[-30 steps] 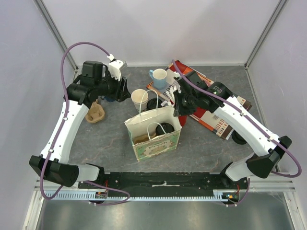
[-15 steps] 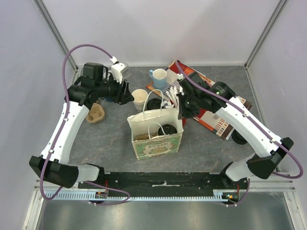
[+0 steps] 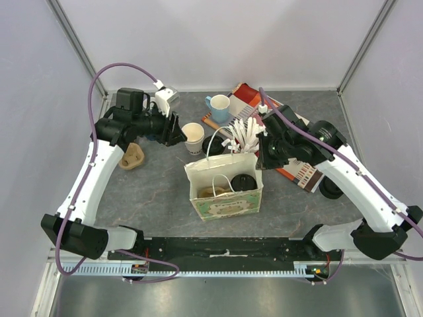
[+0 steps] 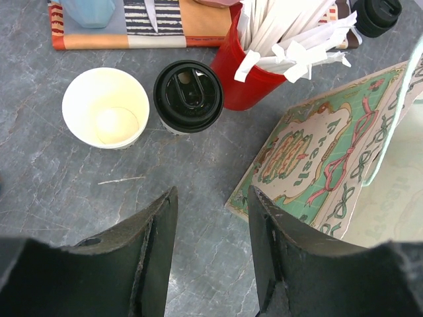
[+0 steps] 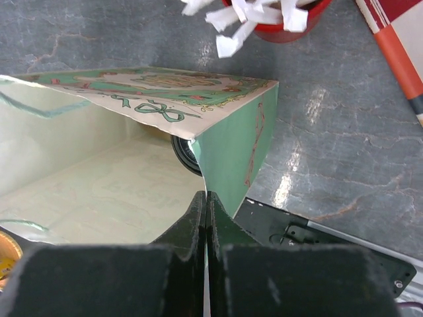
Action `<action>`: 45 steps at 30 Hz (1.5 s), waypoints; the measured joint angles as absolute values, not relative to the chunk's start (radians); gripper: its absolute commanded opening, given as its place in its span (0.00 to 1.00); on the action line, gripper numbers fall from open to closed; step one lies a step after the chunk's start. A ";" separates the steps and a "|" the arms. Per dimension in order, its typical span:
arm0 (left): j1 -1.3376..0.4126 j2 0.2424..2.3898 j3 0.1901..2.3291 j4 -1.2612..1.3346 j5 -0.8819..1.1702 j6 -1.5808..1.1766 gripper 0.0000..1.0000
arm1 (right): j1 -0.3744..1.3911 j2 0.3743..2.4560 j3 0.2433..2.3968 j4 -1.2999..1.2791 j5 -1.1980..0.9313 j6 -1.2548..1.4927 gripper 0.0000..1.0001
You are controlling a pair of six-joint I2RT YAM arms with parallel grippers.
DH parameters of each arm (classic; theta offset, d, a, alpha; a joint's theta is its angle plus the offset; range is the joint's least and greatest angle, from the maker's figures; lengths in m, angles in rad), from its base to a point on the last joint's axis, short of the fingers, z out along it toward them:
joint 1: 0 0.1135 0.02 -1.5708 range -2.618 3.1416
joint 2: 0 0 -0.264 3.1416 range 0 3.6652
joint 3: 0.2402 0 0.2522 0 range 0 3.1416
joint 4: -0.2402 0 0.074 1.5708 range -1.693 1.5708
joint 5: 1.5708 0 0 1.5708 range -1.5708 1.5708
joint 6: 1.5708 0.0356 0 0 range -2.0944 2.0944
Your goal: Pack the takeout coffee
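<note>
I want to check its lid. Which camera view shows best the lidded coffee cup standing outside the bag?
The left wrist view: the lidded coffee cup is whole, from above, between the open paper cup and the red cup. The top external view shows it small, partly hidden by the bag. The right wrist view misses it.

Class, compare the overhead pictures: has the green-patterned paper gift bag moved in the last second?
Yes. The green-patterned paper gift bag has slid toward the view's right, judged against the light blue ceramic mug, which stayed put.
</note>
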State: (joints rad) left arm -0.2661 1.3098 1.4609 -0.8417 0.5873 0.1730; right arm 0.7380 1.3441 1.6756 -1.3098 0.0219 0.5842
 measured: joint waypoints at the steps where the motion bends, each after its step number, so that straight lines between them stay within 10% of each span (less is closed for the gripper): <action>1: -0.267 1.310 1.459 -0.840 0.588 0.173 0.52 | 0.738 1.332 1.665 -1.312 0.023 0.585 0.00; 45: -0.472 1.673 1.571 -0.766 0.529 0.468 0.53 | 0.738 1.058 1.431 -1.351 0.067 0.673 0.00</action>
